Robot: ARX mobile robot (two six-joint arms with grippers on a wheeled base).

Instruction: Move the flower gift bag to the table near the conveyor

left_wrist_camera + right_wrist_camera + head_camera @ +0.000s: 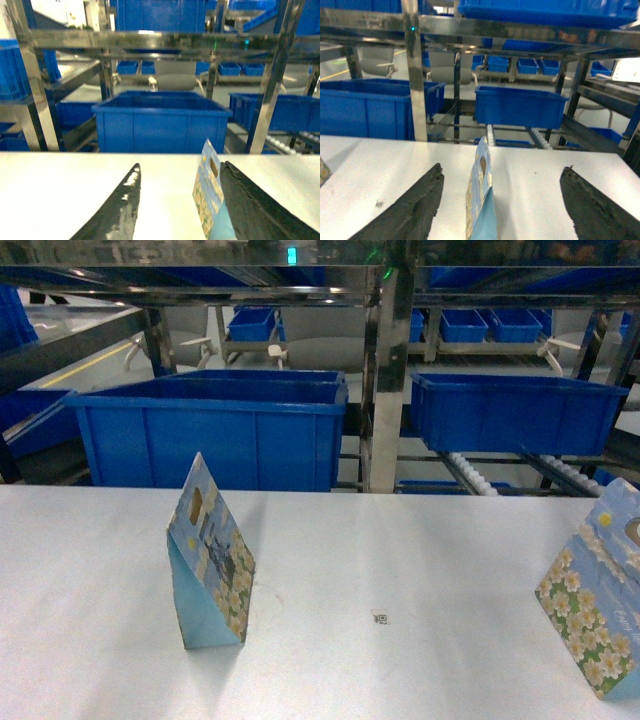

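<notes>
The flower gift bag [210,560] stands upright on the white desk [400,570], left of the small marker [380,618], with the conveyor [480,475] behind; a second bag [598,615] stands at the right edge. In the left wrist view it [207,192] sits just inside our open left pincer [180,205], against the right-hand finger [260,210]. We judge we should centre it before closing; our right pincer [502,210], also open, straddles the second bag [480,195].
</notes>
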